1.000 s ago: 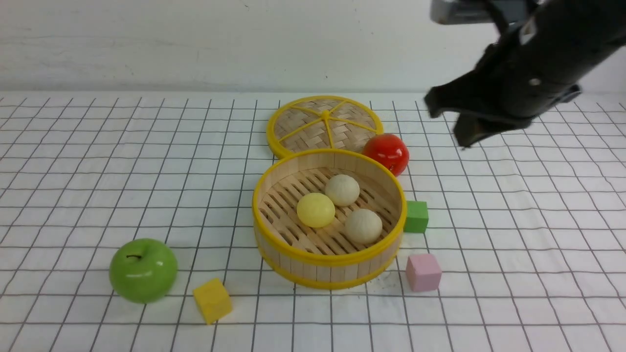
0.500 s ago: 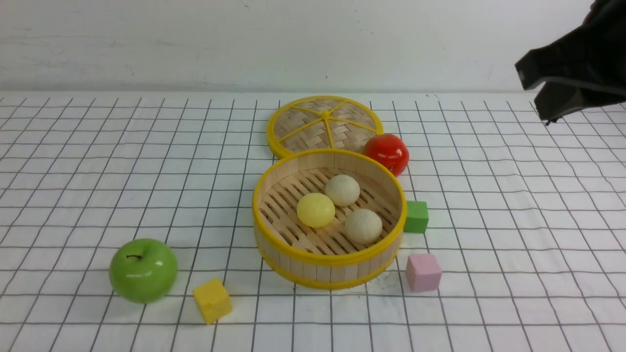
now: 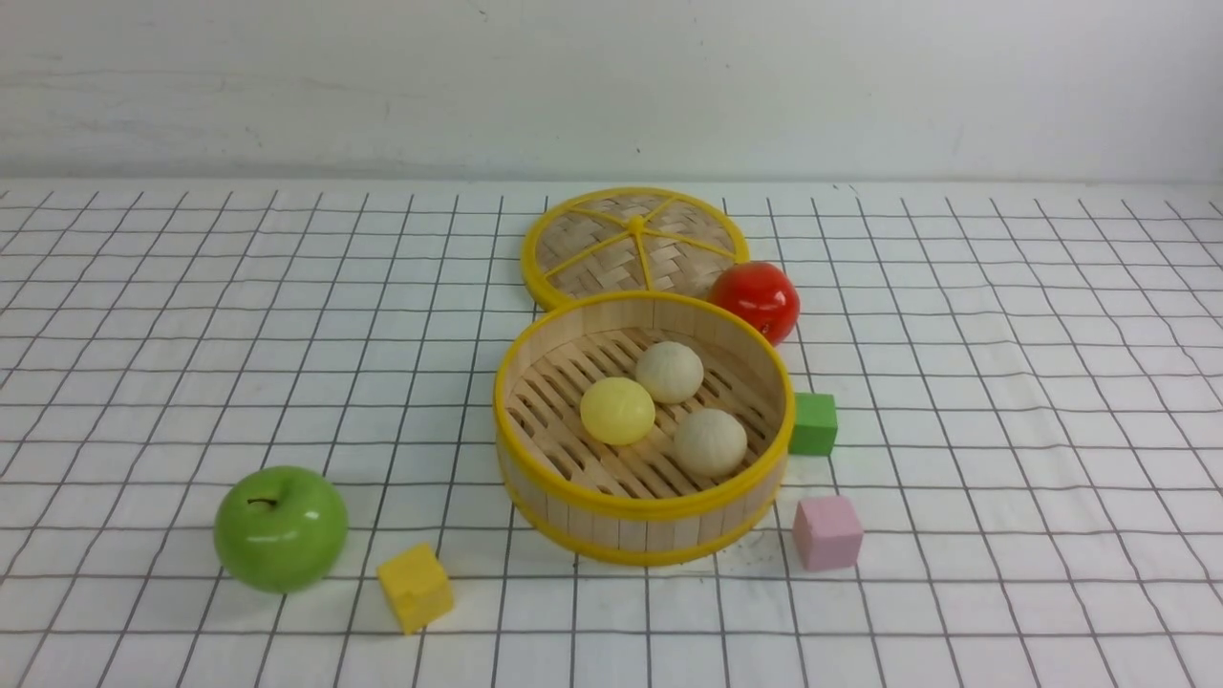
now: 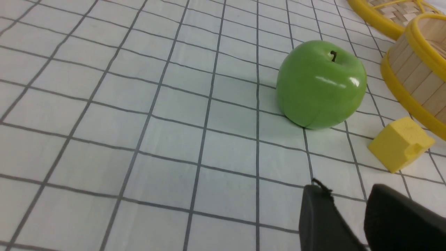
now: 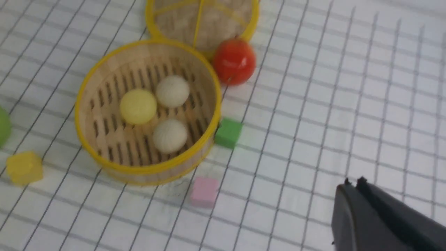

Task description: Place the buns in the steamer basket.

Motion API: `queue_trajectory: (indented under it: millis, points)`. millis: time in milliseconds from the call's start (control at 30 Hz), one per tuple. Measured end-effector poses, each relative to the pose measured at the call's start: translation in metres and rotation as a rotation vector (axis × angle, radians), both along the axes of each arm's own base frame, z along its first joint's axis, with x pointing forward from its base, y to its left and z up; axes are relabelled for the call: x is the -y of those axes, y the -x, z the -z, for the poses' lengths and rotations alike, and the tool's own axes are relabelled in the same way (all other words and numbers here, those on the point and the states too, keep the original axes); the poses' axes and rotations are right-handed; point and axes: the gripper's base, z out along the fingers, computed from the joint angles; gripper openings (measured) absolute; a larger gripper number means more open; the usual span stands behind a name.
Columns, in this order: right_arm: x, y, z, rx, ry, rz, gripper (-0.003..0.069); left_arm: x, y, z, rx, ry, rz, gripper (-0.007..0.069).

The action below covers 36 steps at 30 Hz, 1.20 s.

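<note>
All three buns (image 3: 669, 406) sit inside the steamer basket (image 3: 642, 505) mid-table, the right gripper (image 5: 352, 183) clenched empty, the left gripper (image 4: 345, 195) parted and empty near the apple (image 4: 321, 83), which a careless sweep might knock.

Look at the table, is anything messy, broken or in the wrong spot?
Nothing stands out. All three buns sit inside the steamer basket, which stands level. Its lid lies flat behind it, beside the tomato. The apple and the blocks rest apart on the cloth, none tipped or damaged.
</note>
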Motion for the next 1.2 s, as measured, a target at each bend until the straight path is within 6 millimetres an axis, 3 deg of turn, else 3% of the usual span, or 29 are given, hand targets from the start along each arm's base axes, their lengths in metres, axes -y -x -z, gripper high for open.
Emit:
queue_trajectory:
  millis: [33,67,100,200,267,300,433,533,567,733,1033,1200]
  points:
    - [0.011,0.016,0.006,0.077,-0.017,0.036,-0.0007,0.000,0.000,0.000,0.000,0.000,0.000,0.0197]
    - [0.012,0.015,0.006,0.077,-0.015,0.044,-0.0007,0.000,0.000,0.000,0.000,0.000,0.000,0.0197]
    - [0.026,0.040,0.021,0.185,-0.032,0.095,-0.0005,0.000,0.000,0.000,0.000,0.000,0.000,0.0197]
    - [0.040,0.078,0.057,0.317,-0.045,0.168,-0.0002,0.000,0.000,0.000,0.000,0.000,0.000,0.0197]
    - [0.048,0.105,0.102,0.401,-0.037,0.241,0.0000,0.000,0.000,0.000,0.000,0.000,0.000,0.0197]
    - [0.049,0.107,0.106,0.406,-0.036,0.246,0.0001,0.000,0.000,0.000,0.000,0.000,0.000,0.0197]
    - [0.052,0.128,0.169,0.460,-0.011,0.321,0.0003,0.000,0.000,0.000,0.000,0.000,0.000,0.0197]
    - [0.054,0.129,0.196,0.420,0.002,0.354,0.0003,0.000,0.000,0.000,0.000,0.000,0.000,0.0199]
    - [0.055,0.127,0.215,0.370,-0.001,0.376,0.0003,0.000,0.000,0.000,0.000,0.000,0.000,0.0200]
    - [0.057,0.117,0.255,0.258,-0.032,0.420,0.0010,0.000,0.000,0.000,0.000,0.000,0.000,0.0204]
    - [0.059,0.113,0.263,0.274,-0.079,0.465,0.0018,0.000,0.000,0.000,0.000,0.000,0.000,0.0215]
    - [0.054,0.109,0.283,0.234,-0.076,0.403,0.0022,0.000,0.000,0.000,0.000,0.000,0.000,0.0218]
